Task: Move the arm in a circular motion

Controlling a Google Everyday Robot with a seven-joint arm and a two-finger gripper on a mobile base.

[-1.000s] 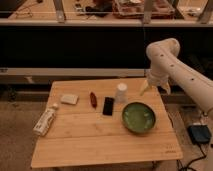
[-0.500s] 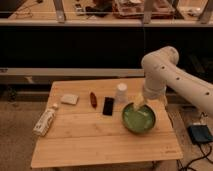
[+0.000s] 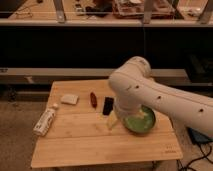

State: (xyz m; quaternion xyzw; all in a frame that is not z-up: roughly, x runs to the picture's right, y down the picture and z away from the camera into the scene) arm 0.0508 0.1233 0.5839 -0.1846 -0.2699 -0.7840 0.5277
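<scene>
The arm (image 3: 150, 92) is large and white, made of thick rounded segments with small dark dots. It reaches in from the right across the wooden table (image 3: 90, 145). Its bulbous joint (image 3: 134, 72) stands above the table's back middle. The forearm drops down to the pale yellowish gripper (image 3: 114, 122), which hangs well above the table just left of the green bowl (image 3: 141, 121). The arm covers part of the bowl's far side.
A black phone (image 3: 108, 105), a small red object (image 3: 93, 98) and a white sponge-like block (image 3: 70, 99) lie at the back left. A white bottle (image 3: 45, 121) lies on its side at the left edge. Dark shelving runs behind the table.
The arm has swung from the table's right side leftward and nearer the camera, and a little higher. The gripper moved from above the bowl's right to its left edge. The small white bottle is now hidden.
</scene>
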